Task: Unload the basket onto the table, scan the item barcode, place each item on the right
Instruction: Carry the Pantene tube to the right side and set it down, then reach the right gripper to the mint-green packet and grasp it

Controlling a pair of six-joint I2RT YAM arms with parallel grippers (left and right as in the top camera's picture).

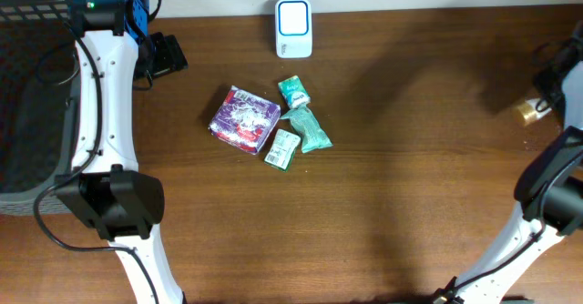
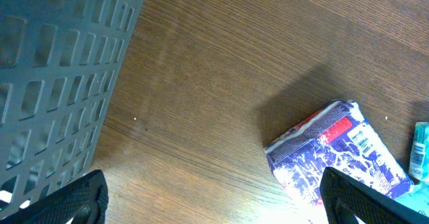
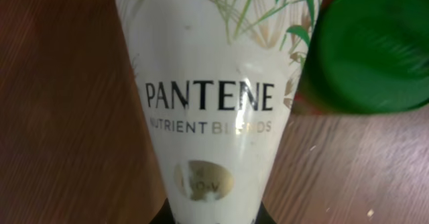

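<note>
Scanner point(image 1: 293, 28), white plastic, at twelve o'clock overhead on brown wooden bench point(image 1: 410, 204); purple-and-white packet point(image 1: 244, 119) at centre, right fingers point(image 1: 549, 81) at three o'clock. Left wrist: left fingers point(image 2: 77, 200) spread wide, empty; packet at four o'clock. Right wrist: white Pantene bottle point(image 3: 214, 96) at centre; right fingers closed, grip unclear.

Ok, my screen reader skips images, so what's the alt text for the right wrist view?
A white Pantene Nutrient Blends bottle fills the middle of the frame, close up, over a wooden table. Part of a green rounded object shows at upper right.
</note>
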